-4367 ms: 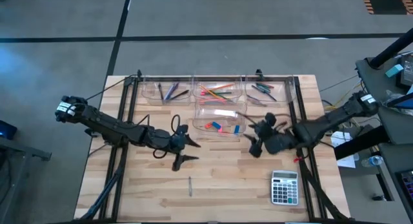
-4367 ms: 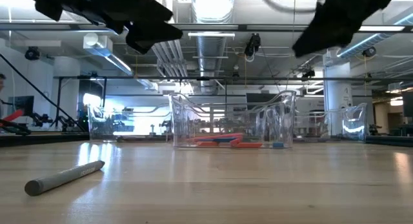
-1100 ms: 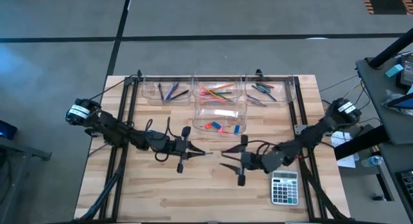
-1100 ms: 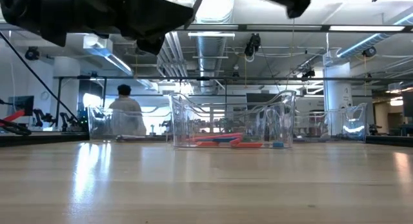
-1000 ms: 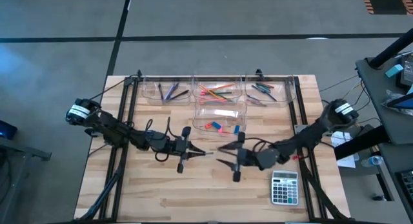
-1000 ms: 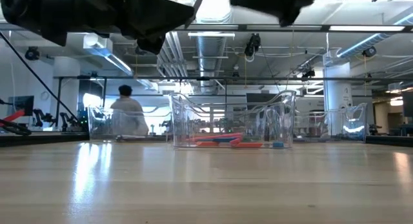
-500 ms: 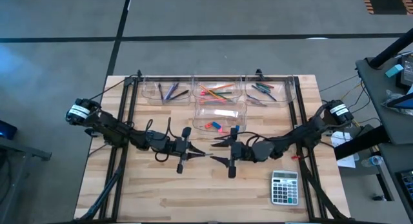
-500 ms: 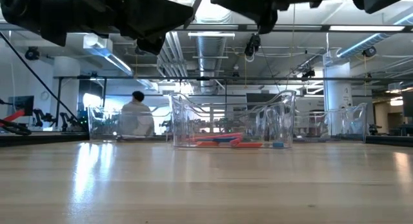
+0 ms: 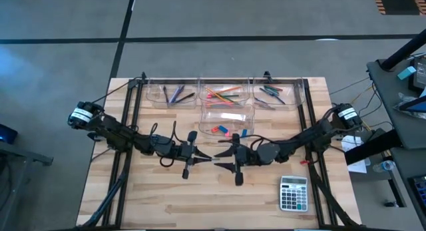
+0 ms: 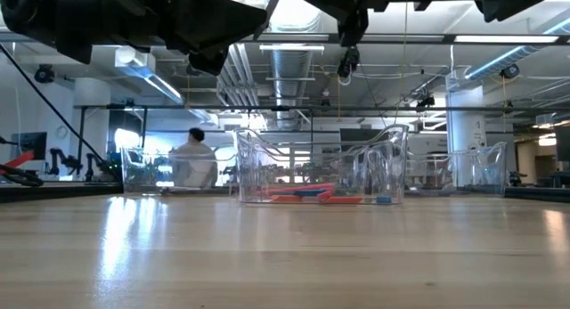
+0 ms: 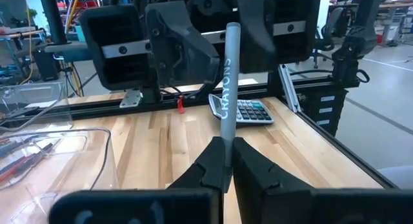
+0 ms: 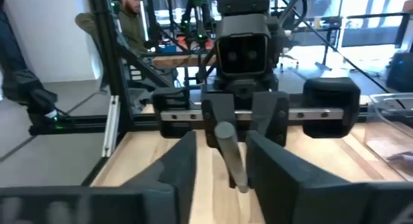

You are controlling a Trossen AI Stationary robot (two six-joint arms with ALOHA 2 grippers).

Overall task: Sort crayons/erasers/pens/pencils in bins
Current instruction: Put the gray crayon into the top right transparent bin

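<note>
A grey crayon (image 11: 227, 88) marked CRAYONS is held up over the middle of the table by my left gripper (image 9: 204, 158), which is shut on it. My right gripper (image 9: 221, 159) faces it from the table's right, open. Its two fingers stand on either side of the crayon's free end (image 12: 226, 135), with a gap showing on both sides. The bins stand at the far side: three in a row (image 9: 225, 92) holding pens, pencils and crayons, and one (image 9: 227, 124) in front of them with pink and blue erasers. My left gripper pinches the crayon's near end (image 11: 223, 150) between its two fingertips. The fingers lie level, pointing toward the table's right, along the crayon. The crayon sticks out beyond the fingertips toward my right gripper, lifted clear of the table.
A grey calculator (image 9: 293, 193) lies near the table's right front corner. Black frame rails (image 9: 130, 124) run along both sides of the table. People show in the room behind (image 10: 194, 158). The wooden top (image 9: 200, 198) in front of the grippers is bare.
My right gripper has gone toward the table's left, up to my left gripper, until its fingers stand around the crayon's free end. My left gripper has kept the crayon still in the air.
</note>
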